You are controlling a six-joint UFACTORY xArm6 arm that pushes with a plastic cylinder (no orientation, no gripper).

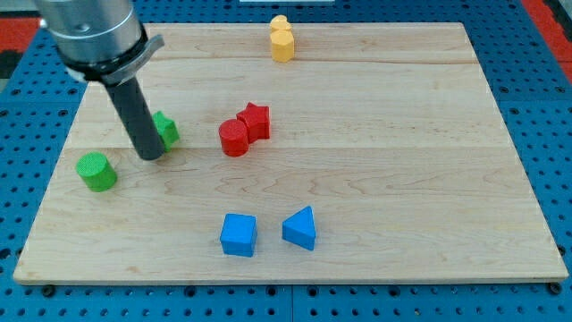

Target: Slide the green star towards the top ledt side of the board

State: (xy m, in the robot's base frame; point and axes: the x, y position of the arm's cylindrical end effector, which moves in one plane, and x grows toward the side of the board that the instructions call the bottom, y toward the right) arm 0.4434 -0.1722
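The green star lies on the left part of the wooden board, partly hidden behind my rod. My tip rests on the board just at the star's lower left side, touching or nearly touching it. A green cylinder stands further to the lower left, apart from the tip.
A red cylinder and a red star sit together at the board's middle. A blue cube and a blue triangular block lie near the bottom. A yellow block stands at the top edge.
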